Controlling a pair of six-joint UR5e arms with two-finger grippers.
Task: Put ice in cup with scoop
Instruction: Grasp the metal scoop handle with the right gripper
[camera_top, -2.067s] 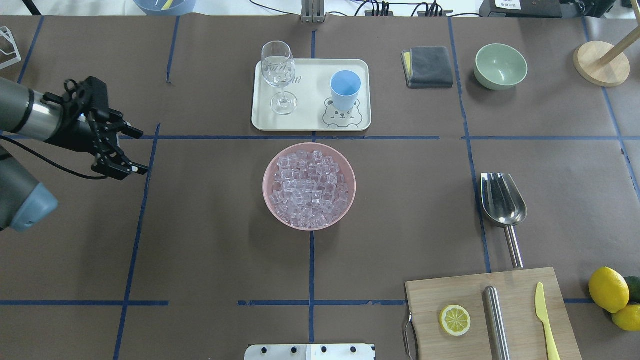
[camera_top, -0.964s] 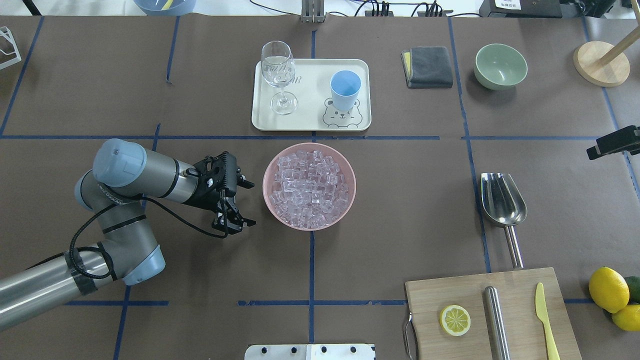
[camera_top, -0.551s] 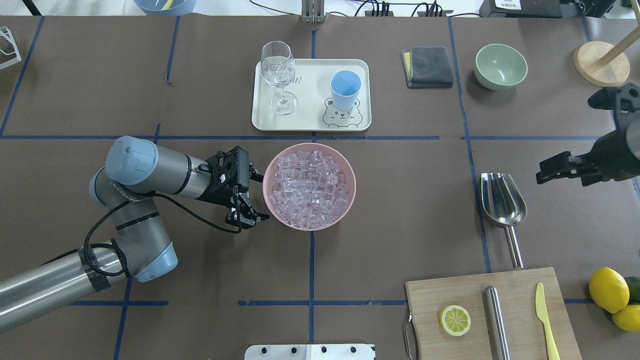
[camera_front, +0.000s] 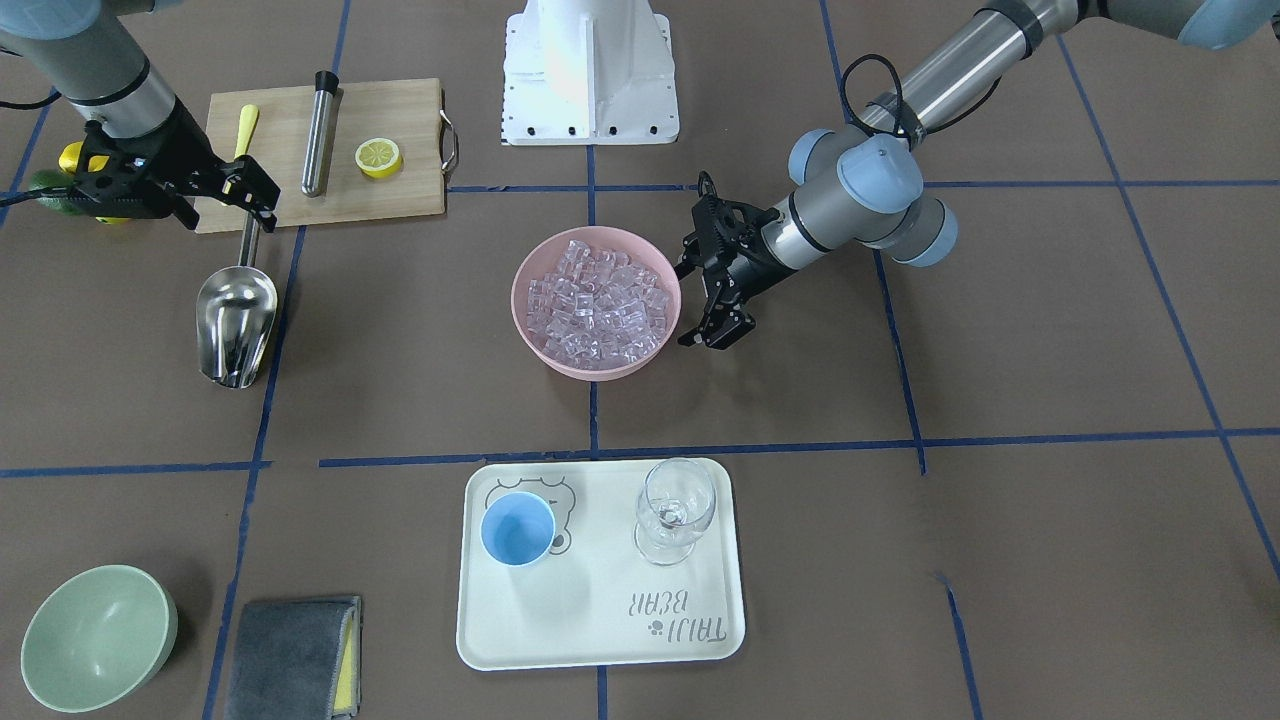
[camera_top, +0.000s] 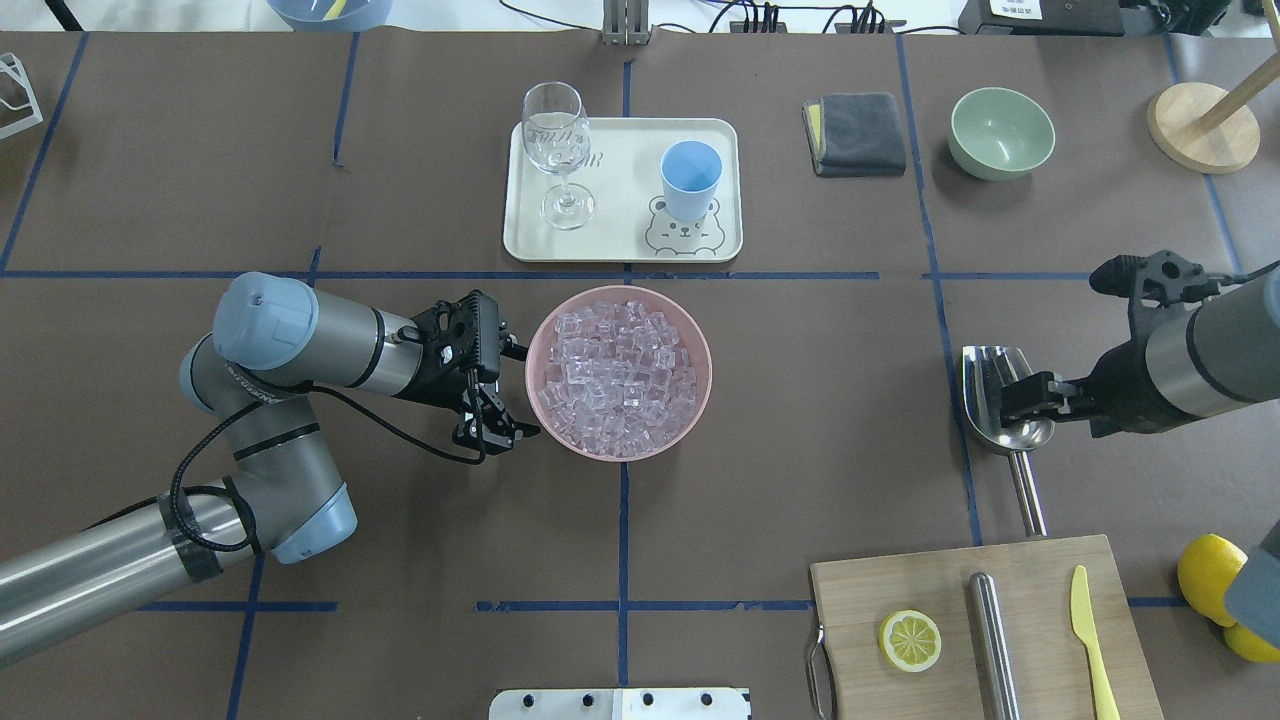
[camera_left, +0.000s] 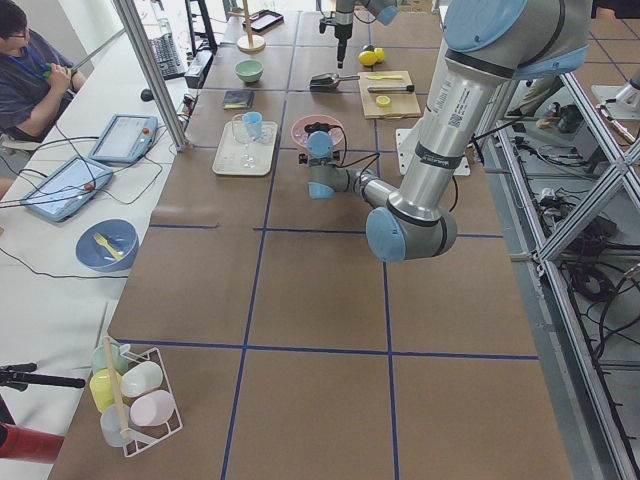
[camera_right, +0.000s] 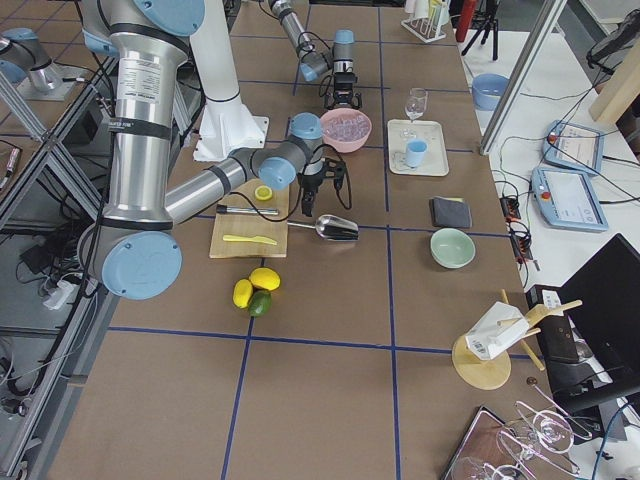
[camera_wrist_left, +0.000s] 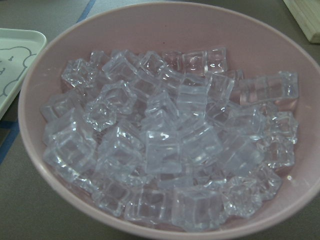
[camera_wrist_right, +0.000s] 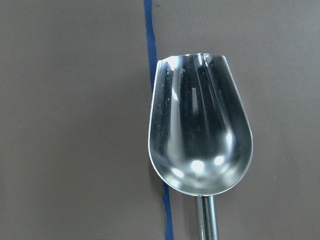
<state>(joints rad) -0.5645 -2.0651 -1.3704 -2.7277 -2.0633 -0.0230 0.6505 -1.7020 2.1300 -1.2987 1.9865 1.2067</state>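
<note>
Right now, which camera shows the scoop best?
The right wrist view: the scoop fills the frame, empty, lying on a blue tape line. Overhead, the right hand overlaps its trough. The front view shows it small, its handle end hidden by the right gripper; the side views, tiny.

We list one tabletop (camera_top: 800, 450), brown-papered and gridded with blue tape (camera_top: 622, 540). Lying on it:
- a pink bowl (camera_top: 705, 375) at centre
- a cream tray (camera_top: 620, 190) on the far side
- a steel scoop (camera_front: 235, 325), wooden cutting board (camera_top: 900, 585) and lemons (camera_top: 1210, 575) on the right
- a grey cloth (camera_top: 860, 132), pale-green bowl (camera_top: 1001, 132) and round wooden stand base (camera_top: 1195, 125) far right
</note>
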